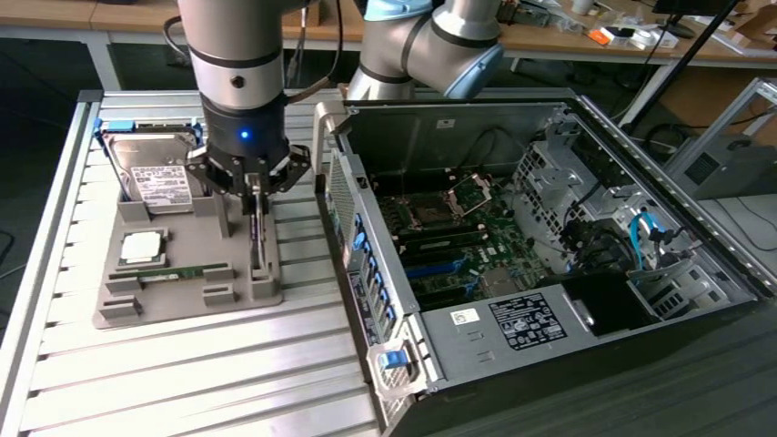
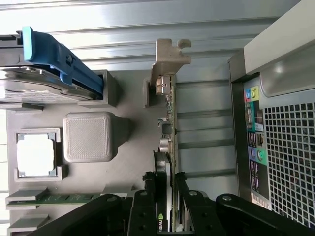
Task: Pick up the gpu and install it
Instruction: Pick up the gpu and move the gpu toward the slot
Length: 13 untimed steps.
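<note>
My gripper (image 1: 253, 185) is closed on the gpu (image 1: 257, 238).
I see one finger (image 2: 147, 183) on each side of the thin card, which stands on its edge on the grey tray (image 1: 182, 293). In the exterior view the tray is at nine o'clock from the open computer case (image 1: 549, 259). The hard drive (image 1: 158, 179) is at the tray's eleven o'clock.

Gripper (image 2: 165, 183) clamped on the gpu (image 2: 170, 105), and the card stands on edge in the grey holder (image 2: 133, 123).
Black fingers (image 2: 145, 199) pinch both faces of the card, and its silver bracket (image 2: 170, 56) sits at the far end against the slatted table (image 2: 147, 19). Sharing the holder are a hard drive (image 2: 29, 88) in a blue caddy (image 2: 59, 64), a processor chip (image 2: 37, 155) and a memory stick (image 2: 59, 198). The computer case (image 2: 285, 147) is close on the card's other side.
</note>
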Each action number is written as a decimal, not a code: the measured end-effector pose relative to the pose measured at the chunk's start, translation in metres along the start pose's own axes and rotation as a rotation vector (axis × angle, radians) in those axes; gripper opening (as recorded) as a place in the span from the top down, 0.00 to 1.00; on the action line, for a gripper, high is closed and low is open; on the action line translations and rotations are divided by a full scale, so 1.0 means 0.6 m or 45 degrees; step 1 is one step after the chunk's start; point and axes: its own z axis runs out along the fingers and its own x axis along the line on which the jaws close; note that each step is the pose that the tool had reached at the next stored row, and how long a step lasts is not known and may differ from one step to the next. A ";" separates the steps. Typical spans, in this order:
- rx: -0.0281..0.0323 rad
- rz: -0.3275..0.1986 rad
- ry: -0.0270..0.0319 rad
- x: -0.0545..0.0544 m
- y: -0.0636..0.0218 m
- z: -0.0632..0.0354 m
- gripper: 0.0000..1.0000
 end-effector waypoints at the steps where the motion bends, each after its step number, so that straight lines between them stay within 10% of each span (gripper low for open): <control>1: 0.0000 0.000 0.0002 0.000 0.000 -0.003 0.73; 13: 0.0000 0.000 0.0001 -0.001 0.002 -0.031 0.73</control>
